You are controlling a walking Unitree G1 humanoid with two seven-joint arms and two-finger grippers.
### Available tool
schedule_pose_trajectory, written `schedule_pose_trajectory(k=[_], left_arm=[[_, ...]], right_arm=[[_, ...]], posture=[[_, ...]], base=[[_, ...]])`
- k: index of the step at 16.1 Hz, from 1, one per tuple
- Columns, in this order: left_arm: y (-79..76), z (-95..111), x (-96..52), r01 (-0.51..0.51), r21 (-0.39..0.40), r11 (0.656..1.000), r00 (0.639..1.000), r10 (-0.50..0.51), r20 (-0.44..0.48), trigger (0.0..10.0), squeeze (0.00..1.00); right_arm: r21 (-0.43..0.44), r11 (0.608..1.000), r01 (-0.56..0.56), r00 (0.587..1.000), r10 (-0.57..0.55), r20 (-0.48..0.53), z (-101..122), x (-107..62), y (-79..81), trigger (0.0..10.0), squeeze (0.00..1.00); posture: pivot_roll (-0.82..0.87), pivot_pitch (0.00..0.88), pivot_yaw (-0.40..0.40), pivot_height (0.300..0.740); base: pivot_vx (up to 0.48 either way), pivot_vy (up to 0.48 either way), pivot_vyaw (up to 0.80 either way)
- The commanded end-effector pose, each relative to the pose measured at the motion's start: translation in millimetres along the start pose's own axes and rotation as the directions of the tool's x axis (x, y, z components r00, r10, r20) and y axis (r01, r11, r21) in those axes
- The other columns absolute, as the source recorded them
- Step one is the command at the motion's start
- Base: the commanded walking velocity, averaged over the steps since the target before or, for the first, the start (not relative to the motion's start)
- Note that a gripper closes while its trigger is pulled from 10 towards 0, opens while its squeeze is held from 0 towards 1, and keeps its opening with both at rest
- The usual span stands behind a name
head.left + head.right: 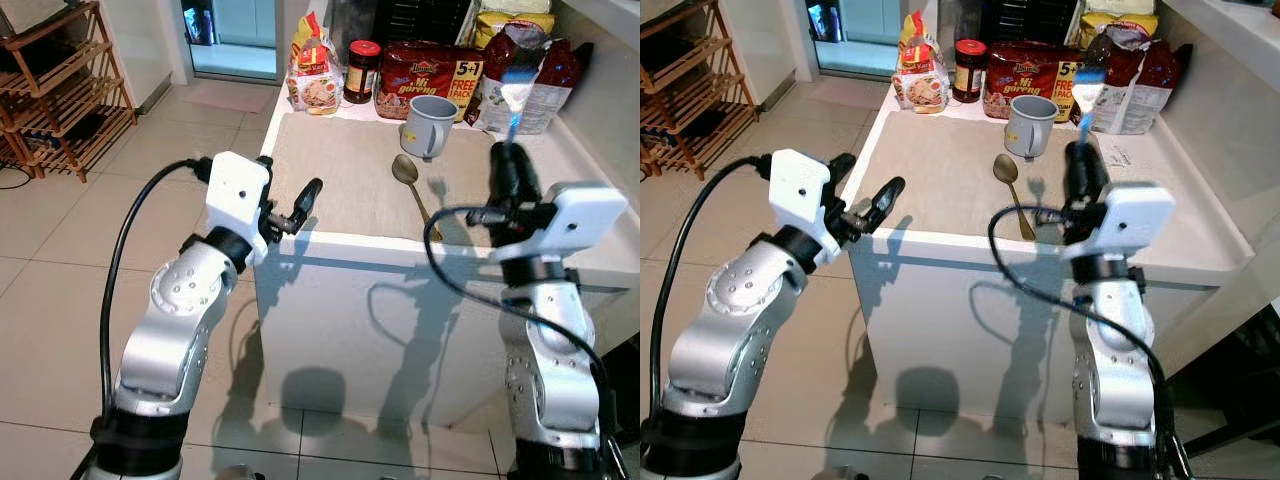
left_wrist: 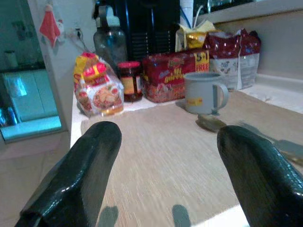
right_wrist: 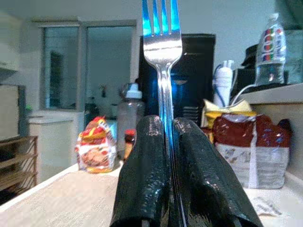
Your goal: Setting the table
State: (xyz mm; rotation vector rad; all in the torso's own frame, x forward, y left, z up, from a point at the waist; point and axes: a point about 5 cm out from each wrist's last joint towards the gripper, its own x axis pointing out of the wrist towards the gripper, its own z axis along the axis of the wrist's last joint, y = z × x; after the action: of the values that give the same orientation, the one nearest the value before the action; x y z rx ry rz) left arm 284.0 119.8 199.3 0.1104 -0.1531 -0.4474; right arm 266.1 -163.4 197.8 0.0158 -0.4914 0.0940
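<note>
Right wrist view: fork [image 3: 162,42] upright, pinched between right end effector [image 3: 169,142] fingers, tines above the fingertips.

A silver fork [image 3: 162,45] stood upright, tines up, pinched between black fingers above the counter's right side. A brass-coloured spoon [image 1: 414,192] lay on the beige placemat [image 1: 340,175], bowl far, apparently face up. A grey mug [image 1: 429,125] stood just beyond it.
</note>
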Motion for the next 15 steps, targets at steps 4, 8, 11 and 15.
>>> schedule_pose_trajectory(k=[4,8,11,15], left_arm=[[11.8,-20,-26.7,-0.068,-0.005,0.998,0.996,0.068,-0.066,10.0,0.0],[6.1,-20,-37.7,-0.043,-0.005,0.999,0.999,0.043,-0.028,10.0,0.0],[1.7,-16,-42.5,0.01,0.013,1.0,1.0,-0.009,-0.001,10.0,0.0],[2.6,-18,-44.5,0.014,0.026,1.0,1.0,-0.014,-0.009,10.0,0.0]], right_arm=[[0.073,0.995,-0.064,0.998,0.066,-0.025,3,-20.6,3.8,10.0,0.0],[0.084,0.988,-0.127,0.988,0.134,-0.082,0,-52.3,4.5,10.0,0.0],[0.143,0.974,-0.177,0.98,0.188,-0.069,0,-68.7,-2.4,10.0,0.0],[0.135,0.971,-0.196,0.974,0.209,-0.091,-1,-71.1,-1.8,10.0,0.0]], posture=[[0.08,0.0,-0.048,0.74],[0.08,0.0,-0.05,0.74],[0.08,0.0,-0.047,0.74],[0.07,0.0,-0.047,0.74]], base=[[0.0,0.0,0.0],[0.0,0.0,0.0],[0.0,-0.45,0.0],[0.0,-0.48,0.0]])
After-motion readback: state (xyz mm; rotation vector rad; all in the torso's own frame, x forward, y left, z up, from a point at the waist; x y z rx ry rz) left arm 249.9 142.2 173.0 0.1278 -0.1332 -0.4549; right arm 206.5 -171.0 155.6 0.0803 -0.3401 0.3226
